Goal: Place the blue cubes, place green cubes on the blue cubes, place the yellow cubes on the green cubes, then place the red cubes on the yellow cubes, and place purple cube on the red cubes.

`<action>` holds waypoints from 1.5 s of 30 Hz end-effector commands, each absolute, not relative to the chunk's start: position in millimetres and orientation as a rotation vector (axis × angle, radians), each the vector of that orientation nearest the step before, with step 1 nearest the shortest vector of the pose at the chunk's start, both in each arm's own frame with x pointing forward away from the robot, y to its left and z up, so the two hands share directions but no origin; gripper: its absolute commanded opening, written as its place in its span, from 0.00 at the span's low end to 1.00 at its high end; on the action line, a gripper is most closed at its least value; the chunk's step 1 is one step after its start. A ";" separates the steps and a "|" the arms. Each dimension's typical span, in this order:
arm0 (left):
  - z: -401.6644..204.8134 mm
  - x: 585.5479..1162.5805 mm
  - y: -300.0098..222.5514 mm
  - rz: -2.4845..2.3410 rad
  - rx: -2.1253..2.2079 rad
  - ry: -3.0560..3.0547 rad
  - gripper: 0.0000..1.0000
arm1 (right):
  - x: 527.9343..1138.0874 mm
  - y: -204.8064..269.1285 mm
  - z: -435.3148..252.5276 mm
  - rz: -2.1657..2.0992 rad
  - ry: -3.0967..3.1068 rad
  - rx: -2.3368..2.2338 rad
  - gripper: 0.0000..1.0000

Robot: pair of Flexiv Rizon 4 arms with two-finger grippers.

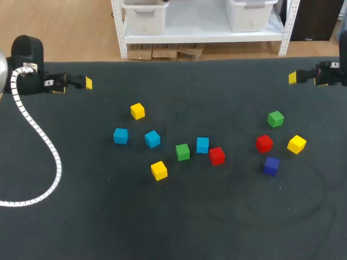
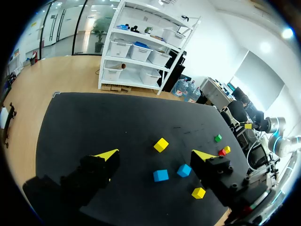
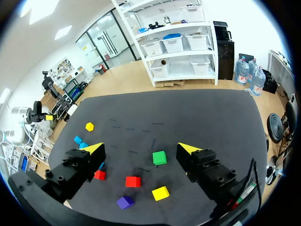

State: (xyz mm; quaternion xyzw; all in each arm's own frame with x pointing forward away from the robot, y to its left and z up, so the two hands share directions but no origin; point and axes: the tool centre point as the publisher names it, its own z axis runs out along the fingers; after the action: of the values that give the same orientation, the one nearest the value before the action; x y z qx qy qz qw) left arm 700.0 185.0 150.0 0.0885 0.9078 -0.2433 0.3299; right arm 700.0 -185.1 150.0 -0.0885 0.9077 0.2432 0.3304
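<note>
Since no stack is begun and every cube is lying loose on the black matte table, the blue ones are coming first, and the move is turning on which arm is nearer. The leftmost small light-blue cube and the second light-blue cube are sitting left of the middle, ahead of the left gripper, whose yellow-tipped fingers are standing wide apart, holding nothing. The third light-blue cube is lying near the middle, just beside a green cube and a red cube. The right gripper, likewise gaping and empty, is hovering well apart from all three, so I am judging the left gripper better placed.
</note>
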 end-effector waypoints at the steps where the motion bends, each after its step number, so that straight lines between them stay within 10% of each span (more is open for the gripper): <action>1: 150.0 700.0 185.0 -0.636 0.231 2.374 1.00 | 700.0 -185.1 150.0 0.636 2.374 -0.231 1.00; 45: 150.0 700.0 185.0 -0.636 0.231 2.374 1.00 | 680.5 -153.7 168.1 0.534 2.332 -0.585 1.00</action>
State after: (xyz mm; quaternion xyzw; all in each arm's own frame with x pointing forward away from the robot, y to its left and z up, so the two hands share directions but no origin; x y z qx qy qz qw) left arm 700.0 185.0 150.0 0.0885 0.9078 -0.2433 0.3299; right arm 689.8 -158.8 158.3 -0.2033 0.8946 0.2069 0.3399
